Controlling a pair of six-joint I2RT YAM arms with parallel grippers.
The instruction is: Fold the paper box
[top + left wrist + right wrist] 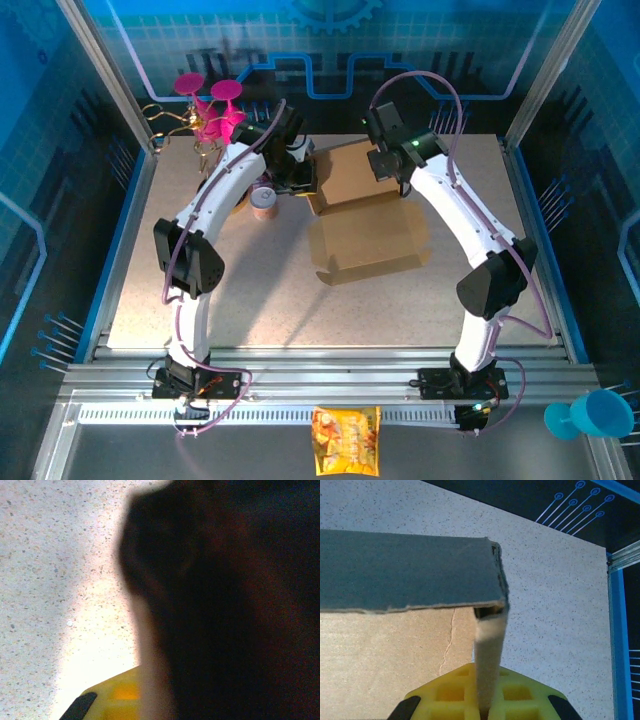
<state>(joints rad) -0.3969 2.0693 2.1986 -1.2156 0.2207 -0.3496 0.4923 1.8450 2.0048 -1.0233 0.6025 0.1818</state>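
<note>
The paper box (365, 225) is a brown cardboard sheet lying part-folded in the middle of the table, with its far panel (350, 172) raised. My right gripper (385, 163) is at the far right of the box. In the right wrist view its yellow fingers (450, 692) are shut on the edge of an upright cardboard wall (489, 650), which meets a second wall (410, 572) at a corner. My left gripper (297, 183) is at the box's far left corner. Beside its yellow finger (117, 695), a dark blurred mass (225, 605) rises from the jaws, apparently cardboard they are shut on.
A small can (263, 200) stands just left of the box, near the left arm. Pink goblets hang on a gold stand at the far left corner. A yellow snack bag (346, 440) lies on the near rail, and a blue cup (598, 414) lies at the near right.
</note>
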